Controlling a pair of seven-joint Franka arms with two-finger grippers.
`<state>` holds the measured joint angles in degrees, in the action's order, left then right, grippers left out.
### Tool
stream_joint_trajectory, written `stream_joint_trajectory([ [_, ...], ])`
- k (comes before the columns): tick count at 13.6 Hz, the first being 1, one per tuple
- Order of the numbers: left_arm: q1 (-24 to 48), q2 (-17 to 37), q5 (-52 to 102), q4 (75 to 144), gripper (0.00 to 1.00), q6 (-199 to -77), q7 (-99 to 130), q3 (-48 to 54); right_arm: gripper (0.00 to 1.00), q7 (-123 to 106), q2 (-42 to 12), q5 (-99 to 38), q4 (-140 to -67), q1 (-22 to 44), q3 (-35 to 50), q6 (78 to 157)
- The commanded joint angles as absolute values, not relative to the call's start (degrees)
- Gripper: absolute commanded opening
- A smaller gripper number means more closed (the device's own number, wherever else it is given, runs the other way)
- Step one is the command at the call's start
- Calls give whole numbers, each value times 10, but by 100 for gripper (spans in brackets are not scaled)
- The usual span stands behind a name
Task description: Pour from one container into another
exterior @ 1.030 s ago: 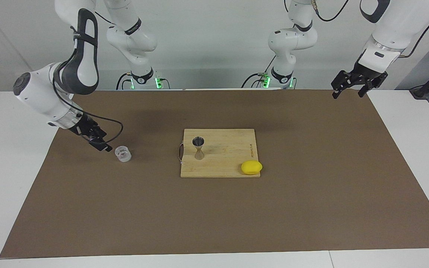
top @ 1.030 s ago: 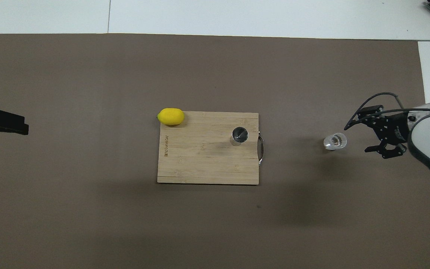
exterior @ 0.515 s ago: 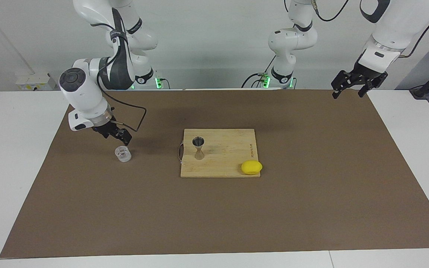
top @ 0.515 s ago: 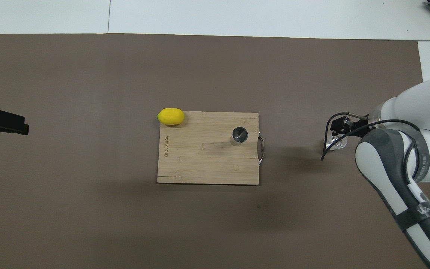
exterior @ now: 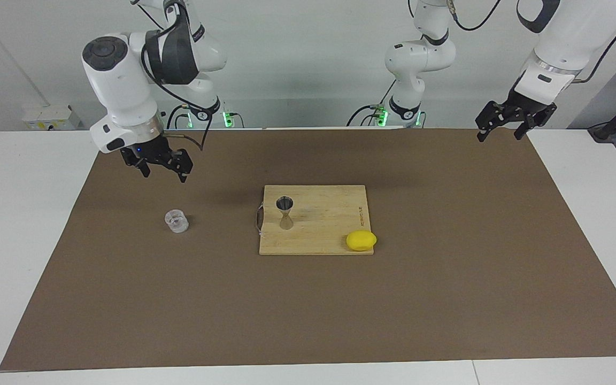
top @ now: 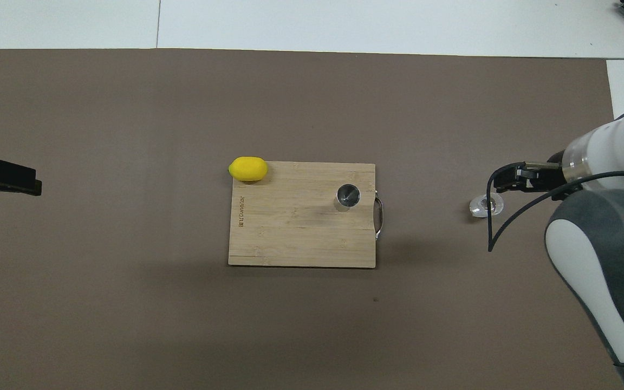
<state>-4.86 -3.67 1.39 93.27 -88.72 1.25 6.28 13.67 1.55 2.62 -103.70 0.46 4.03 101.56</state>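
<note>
The small clear glass cup [exterior: 176, 221] [top: 486, 206] stands upright on the brown mat toward the right arm's end of the table. The grey steel jigger [exterior: 285, 211] [top: 348, 196] stands upright on the wooden cutting board [exterior: 329, 224] [top: 290, 233], near its handle. My right gripper [exterior: 163, 170] [top: 507, 181] hangs open and empty, raised over the mat close by the cup and clear of it. My left gripper [exterior: 499, 136] [top: 19, 179] waits open and empty, high over the mat's edge at the left arm's end.
A yellow lemon [exterior: 361, 240] [top: 247, 168] lies at the board's corner farthest from the robots, toward the left arm's end. The brown mat [exterior: 447, 294] covers most of the white table. A black cable loops from the right wrist near the cup.
My right gripper has risen from low beside the cup to well above the mat, and its wrist has twisted while still pointing downward. The cup has stayed put. The left arm has not moved.
</note>
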Motion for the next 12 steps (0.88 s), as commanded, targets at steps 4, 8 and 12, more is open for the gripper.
stream_joint_trajectory([
  [4,-47,-48,9,941,100,-880,11,62,100,106,-14,25,-907,-3,41,925],
  [8,-47,-48,9,941,100,-880,11,62,100,91,-9,-2,-917,-1,40,896],
  [12,-47,-48,9,941,100,-880,11,62,100,90,3,-13,-941,-1,40,893],
])
